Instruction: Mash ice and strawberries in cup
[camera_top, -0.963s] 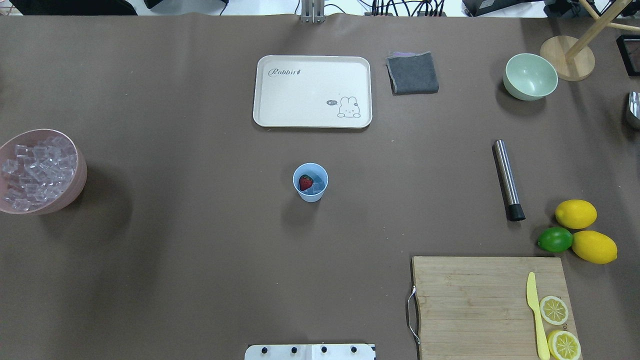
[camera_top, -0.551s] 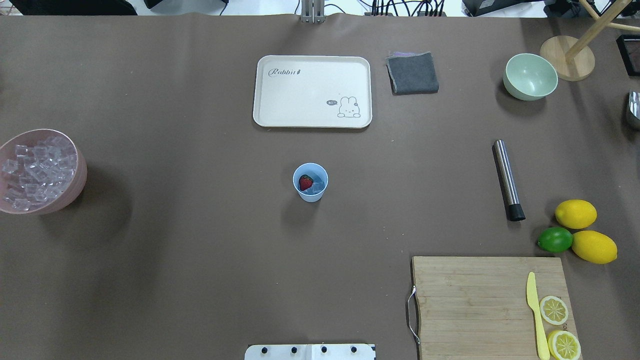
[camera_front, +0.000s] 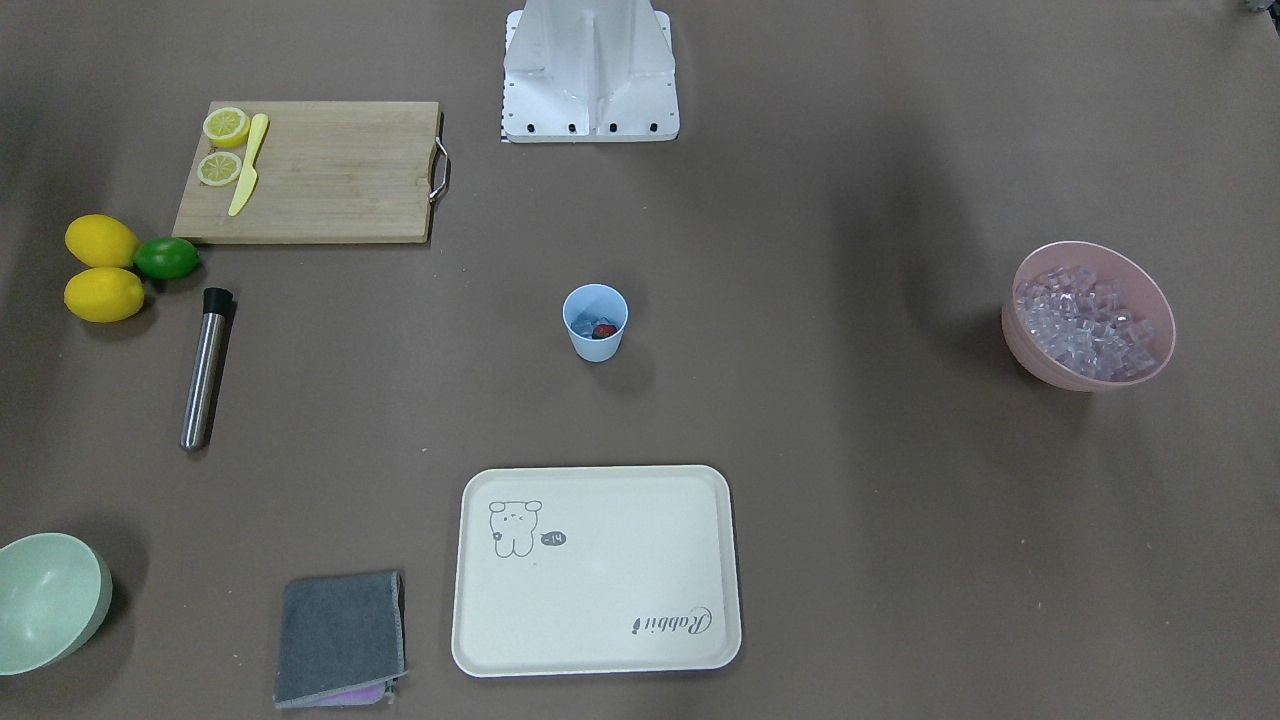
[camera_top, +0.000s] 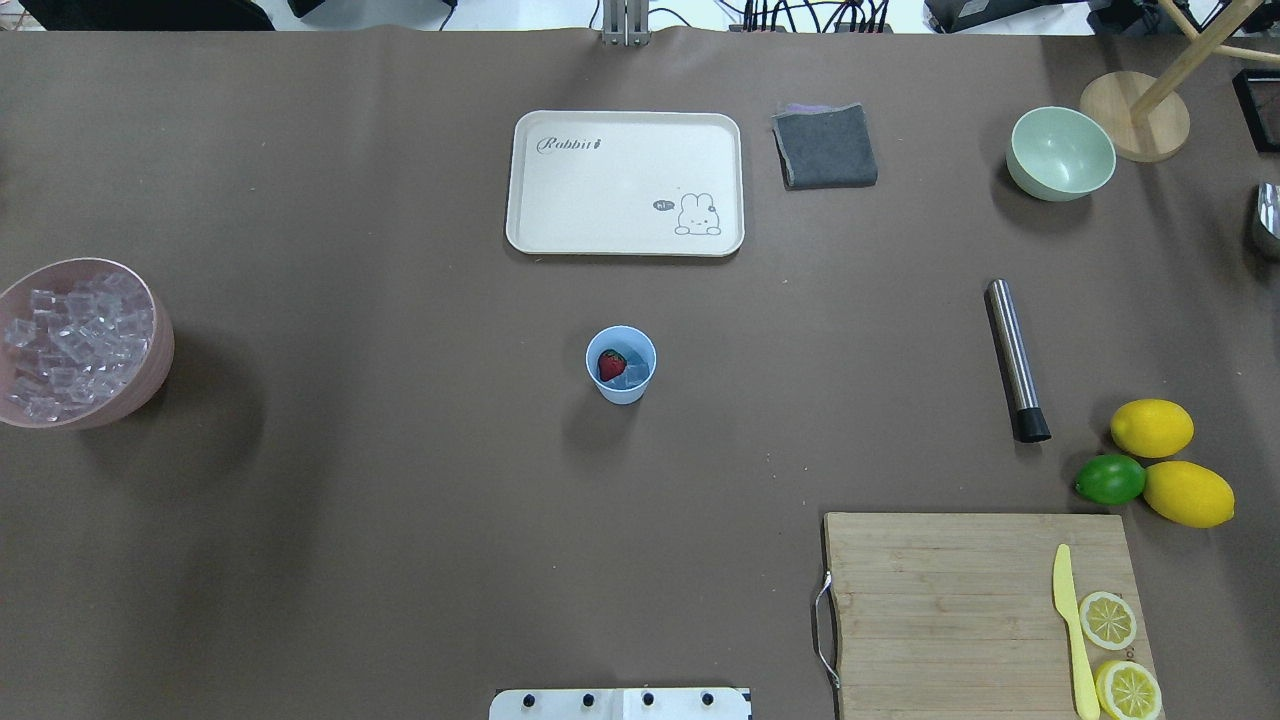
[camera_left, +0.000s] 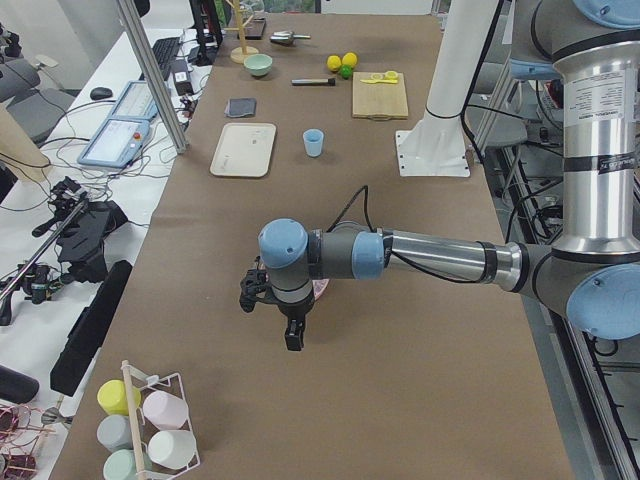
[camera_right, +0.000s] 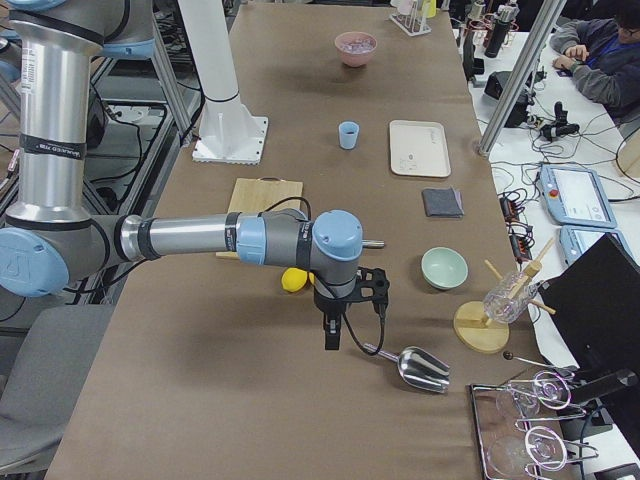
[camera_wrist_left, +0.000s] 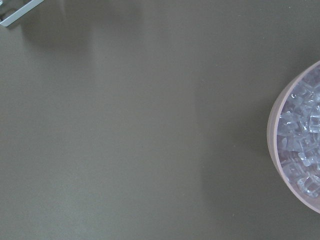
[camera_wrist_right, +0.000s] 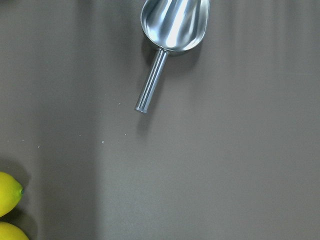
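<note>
In cup (camera_top: 621, 365): strawberry (camera_top: 611, 364), ice (camera_top: 635, 375). On tabletop (camera_top: 400, 470): muddler (camera_top: 1017, 358), ungrasped; best gripped mid-shaft, black end down, cup steadied. Jaws of left gripper (camera_left: 291, 337) and right gripper (camera_right: 331, 337): cannot tell.

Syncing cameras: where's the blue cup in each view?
Front-facing: cup at centre, above the cream tray.
Overhead: cup at centre, below the cream tray.
Exterior left: cup far up the table, right of the cream tray.
Exterior right: cup upper middle, left of the cream tray.
Left wrist: not in it.
Right wrist: not in it.
Shared landmark: the cream tray.
</note>
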